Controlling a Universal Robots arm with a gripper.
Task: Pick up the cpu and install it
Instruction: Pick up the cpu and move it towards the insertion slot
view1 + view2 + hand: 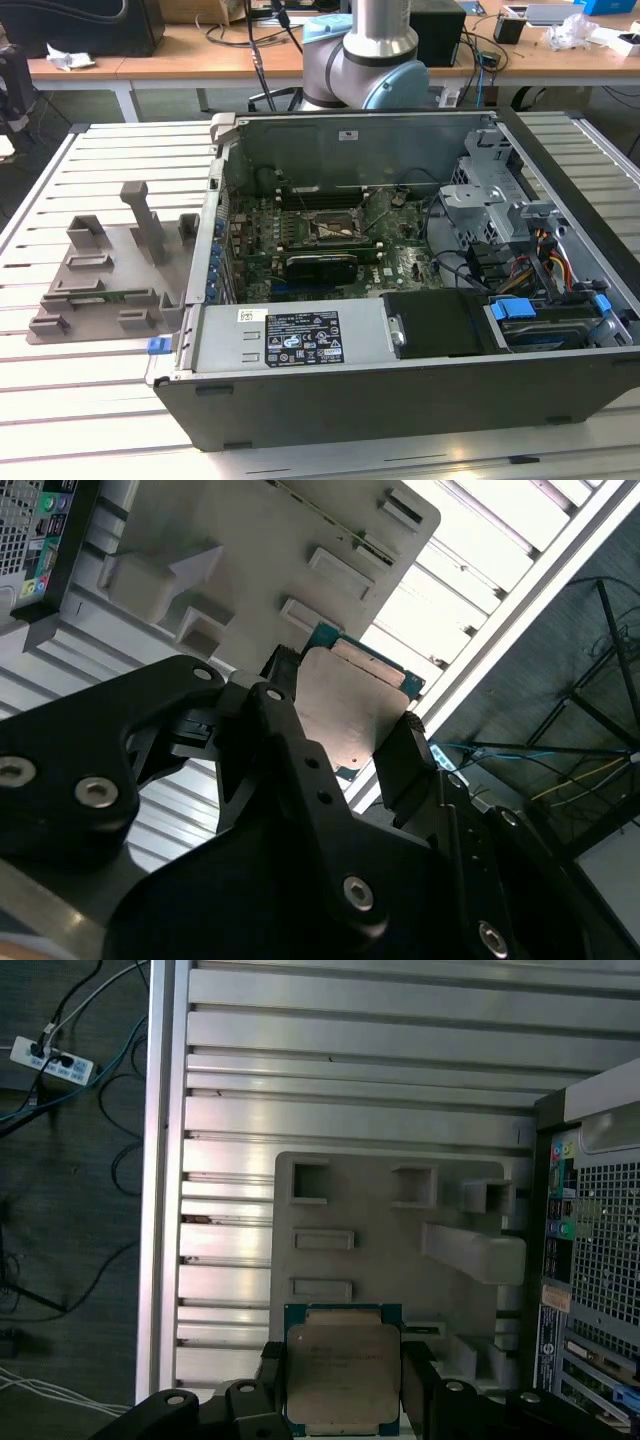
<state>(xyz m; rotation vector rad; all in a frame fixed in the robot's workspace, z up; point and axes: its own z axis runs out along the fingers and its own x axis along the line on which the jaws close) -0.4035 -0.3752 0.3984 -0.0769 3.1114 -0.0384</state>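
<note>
Claw (pixel 342 1388) pinches the cpu (pixel 343 1358) by two opposite sides, near the tray's (pixel 385 1245) edge; tray lies on the table (pixel 350 1060) beside the case (pixel 400 395).

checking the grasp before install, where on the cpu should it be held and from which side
Pinch the cpu by two opposite thin edges, coming from the lid side. It is a thin flat square, so only the edges give the fingers purchase, and the faces likely go untouched. In the first wrist view the end effector is shut on it this way.
</note>
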